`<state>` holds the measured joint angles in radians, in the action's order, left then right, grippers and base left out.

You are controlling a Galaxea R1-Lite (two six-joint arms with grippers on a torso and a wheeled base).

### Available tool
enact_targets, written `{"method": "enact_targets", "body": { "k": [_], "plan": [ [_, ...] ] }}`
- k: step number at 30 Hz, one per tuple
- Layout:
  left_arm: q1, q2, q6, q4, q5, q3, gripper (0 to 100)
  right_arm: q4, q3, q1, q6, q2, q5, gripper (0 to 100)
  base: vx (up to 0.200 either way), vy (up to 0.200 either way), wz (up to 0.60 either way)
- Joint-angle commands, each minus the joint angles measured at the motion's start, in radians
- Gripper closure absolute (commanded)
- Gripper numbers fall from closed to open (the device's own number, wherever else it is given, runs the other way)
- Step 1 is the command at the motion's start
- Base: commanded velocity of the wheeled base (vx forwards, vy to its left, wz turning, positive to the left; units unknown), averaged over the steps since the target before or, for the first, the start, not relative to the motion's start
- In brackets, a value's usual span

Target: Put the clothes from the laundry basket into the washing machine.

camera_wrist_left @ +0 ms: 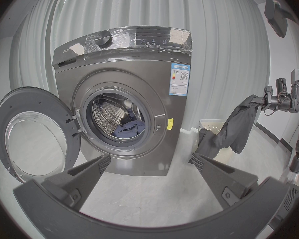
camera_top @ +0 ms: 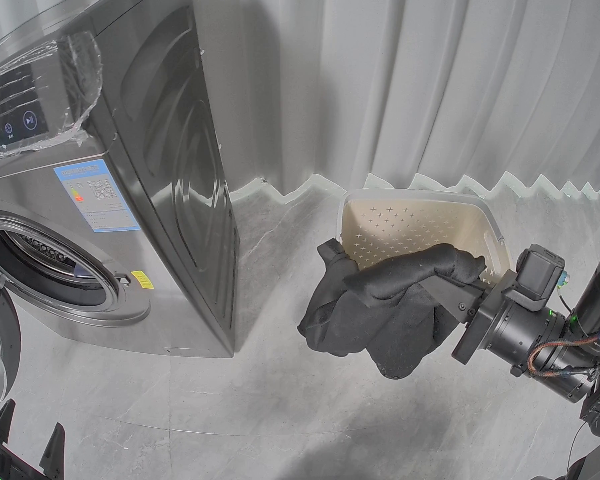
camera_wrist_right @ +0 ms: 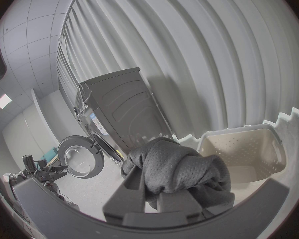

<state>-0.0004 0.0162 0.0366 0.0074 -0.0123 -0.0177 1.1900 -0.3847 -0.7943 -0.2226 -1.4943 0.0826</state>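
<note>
Down at the far left, the left gripper [camera_top: 32, 428] sits low, fingers spread wide with nothing between them, facing the washing machine [camera_top: 113, 168]. Its round door [camera_wrist_left: 33, 133] is swung open, and a blue garment [camera_wrist_left: 129, 128] lies in the drum. Over to the right, a dark garment [camera_top: 373, 308] dangles in front of the laundry basket [camera_top: 407, 228] on the floor, its bunched top pinched tight in the right gripper [camera_top: 455, 287].

White pleated fabric curtain [camera_top: 413, 68] spans the far side ahead of me, hem zigzagging on the pale grey marbled stone floor [camera_top: 247, 395]. Overhead I see a white tiled ceiling [camera_wrist_right: 40, 24] with a square lit panel [camera_wrist_right: 3, 101].
</note>
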Motion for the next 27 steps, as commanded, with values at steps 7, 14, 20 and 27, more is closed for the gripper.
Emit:
{"method": "enact_targets", "body": {
  "k": [7, 14, 20, 27],
  "plan": [
    [0.0, -0.016, 0.0, 0.0, 0.0, 0.016, 0, 0.033, 0.004, 0.0, -0.001, -0.001, -0.021, 100, 0.0, 0.057, 0.0],
    [0.0, -0.016, 0.002, 0.0, -0.001, 0.016, 0, 0.033, 0.006, 0.0, -0.001, -0.001, -0.023, 100, -0.086, 0.0, 0.0],
    [0.0, -0.015, 0.002, 0.0, 0.0, 0.016, 0, 0.033, 0.009, 0.0, -0.001, -0.003, -0.023, 100, -0.2, 0.0, 0.0],
    [0.0, -0.016, 0.002, 0.0, 0.0, 0.016, 0, 0.033, 0.01, 0.0, -0.001, -0.003, -0.023, 100, -0.2, 0.0, 0.0]
  ]
}}
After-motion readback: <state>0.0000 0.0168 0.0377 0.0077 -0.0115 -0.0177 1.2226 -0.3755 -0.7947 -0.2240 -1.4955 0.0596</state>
